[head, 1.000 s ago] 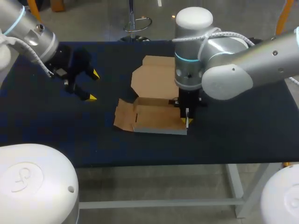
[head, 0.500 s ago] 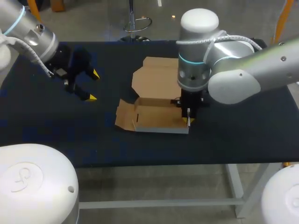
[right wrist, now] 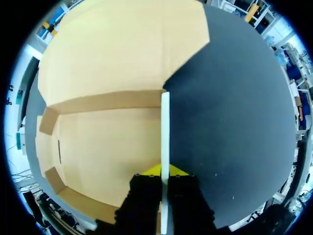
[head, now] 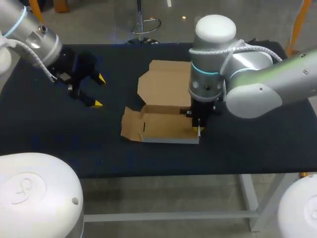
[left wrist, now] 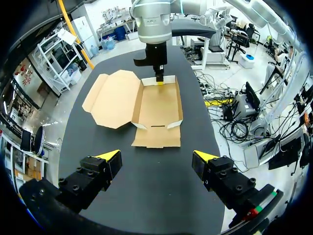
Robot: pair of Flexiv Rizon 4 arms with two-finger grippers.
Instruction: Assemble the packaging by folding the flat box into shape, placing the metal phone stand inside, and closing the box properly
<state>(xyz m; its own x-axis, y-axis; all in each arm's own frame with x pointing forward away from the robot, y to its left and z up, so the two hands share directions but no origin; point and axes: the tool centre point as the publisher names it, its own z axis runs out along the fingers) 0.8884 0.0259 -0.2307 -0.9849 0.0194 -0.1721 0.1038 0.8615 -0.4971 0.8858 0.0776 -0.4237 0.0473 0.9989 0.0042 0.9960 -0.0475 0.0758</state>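
Staying clamped on box (head: 166, 130) wall, right fingers (right wrist: 151, 171); right gripper turned slightly.

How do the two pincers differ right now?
The left pincer is wide open and holds nothing; the right pincer is shut on the upright side wall of the cardboard box. The left pincer is off to the side, apart from the box; the right pincer points straight down at the box's end. Both have yellow tips.
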